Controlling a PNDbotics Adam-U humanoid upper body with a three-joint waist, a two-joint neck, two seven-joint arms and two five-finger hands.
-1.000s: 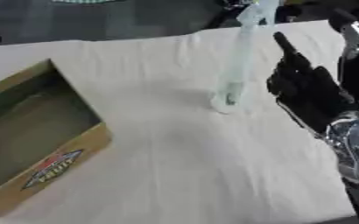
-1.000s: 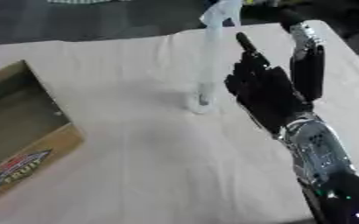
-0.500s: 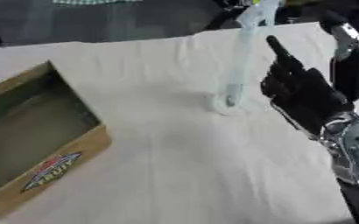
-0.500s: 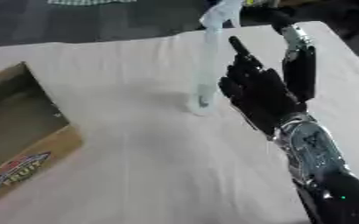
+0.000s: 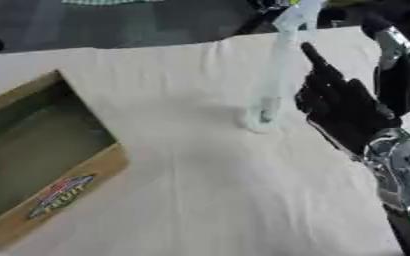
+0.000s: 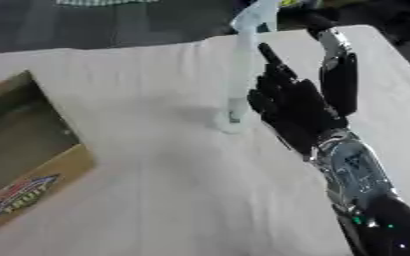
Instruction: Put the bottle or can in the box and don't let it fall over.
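Bottle, clear and slim, stands upright on the tabletop, which is covered with a pale cloth, near the middle of the surface, toward the far side. Its base rests on the cloth and its top reaches up past the far edge of the tabletop. The cardboard box lies well apart from it at the left, open side up, with a coloured label on its near wall.

The right hand comes in from the right and is raised just beside the bottle, on the bottle's right. Its fingers are mostly curled in, only one finger pointing up along the bottle's side, the thumb standing apart to the right. The fingers are not curled round the bottle and hold nothing; whether that finger touches the bottle's side cannot be told. The silver wrist and black forearm run down toward the lower right corner.

Compared with a second ago, the right hand has moved nearer to the bottle: the gap between its fingers and the clear side has narrowed. The bottle stands in the same place, still upright, and the box has not shifted. The left hand shows in neither view.
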